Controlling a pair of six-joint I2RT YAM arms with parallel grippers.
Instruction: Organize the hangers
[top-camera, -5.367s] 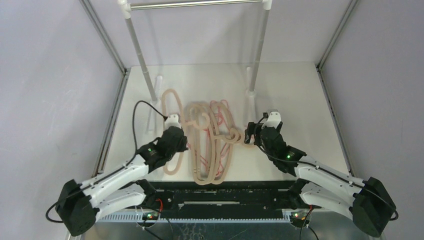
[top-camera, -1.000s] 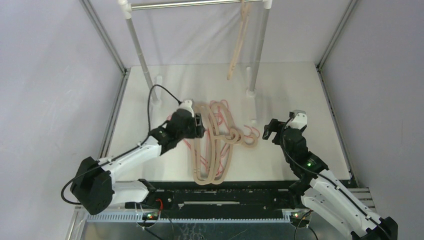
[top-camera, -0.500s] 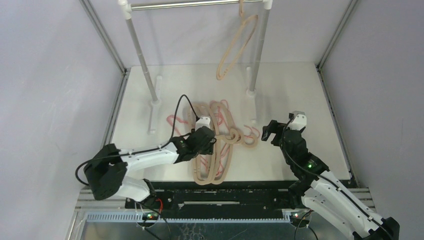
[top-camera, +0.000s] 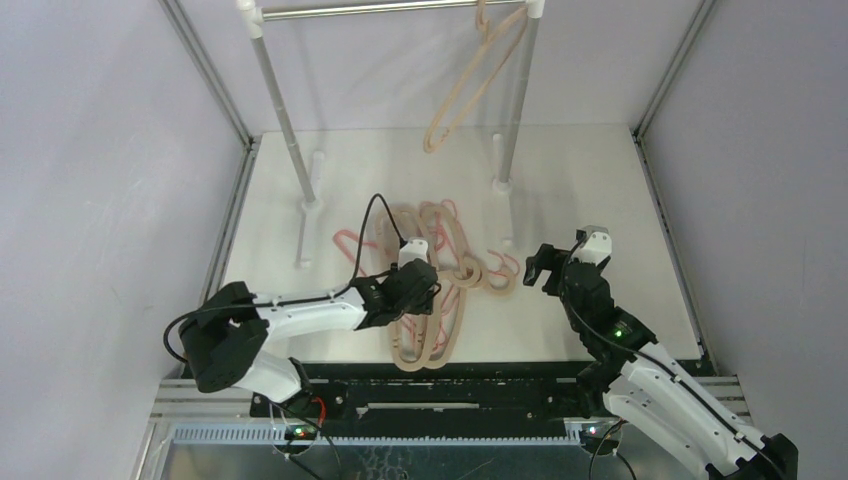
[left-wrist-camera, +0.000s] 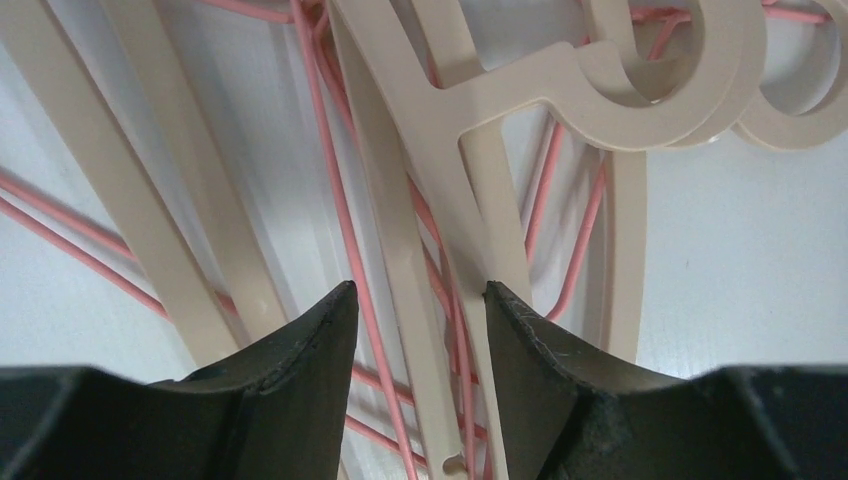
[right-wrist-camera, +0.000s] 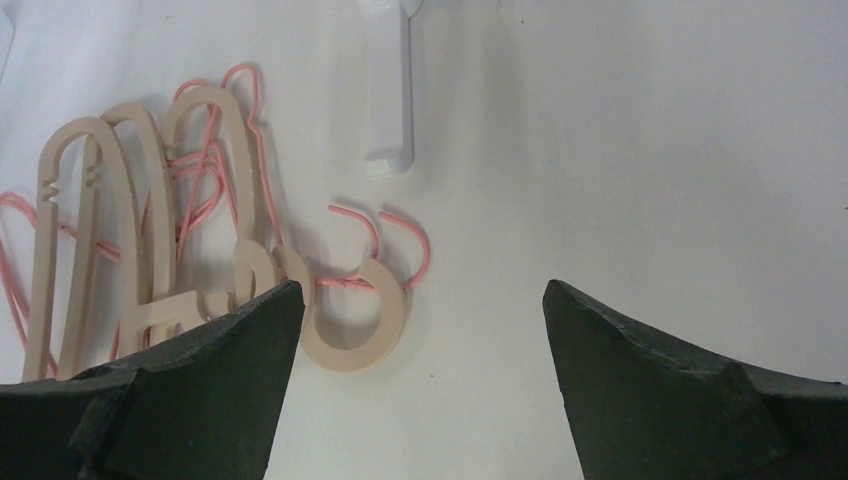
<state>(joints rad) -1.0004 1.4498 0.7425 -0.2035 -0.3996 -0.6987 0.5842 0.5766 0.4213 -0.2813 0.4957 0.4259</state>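
The left gripper (left-wrist-camera: 420, 300) is straddling, jaws narrowly parted, a bar of the thick beige triangular hangers (left-wrist-camera: 395, 240) piled with thin pink wire hangers (left-wrist-camera: 325, 150) on the white table (top-camera: 600, 180); the right gripper (right-wrist-camera: 420, 292) is hovering wide open beside their hooks.

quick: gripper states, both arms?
Left gripper: open, straddling a beige hanger bar, not clamped.
Right gripper: open, holding nothing.

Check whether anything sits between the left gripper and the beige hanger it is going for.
Nothing covers it: the open left gripper straddles one arm of a beige hanger. But a pink wire hanger runs through the same gap, so closing may catch both.
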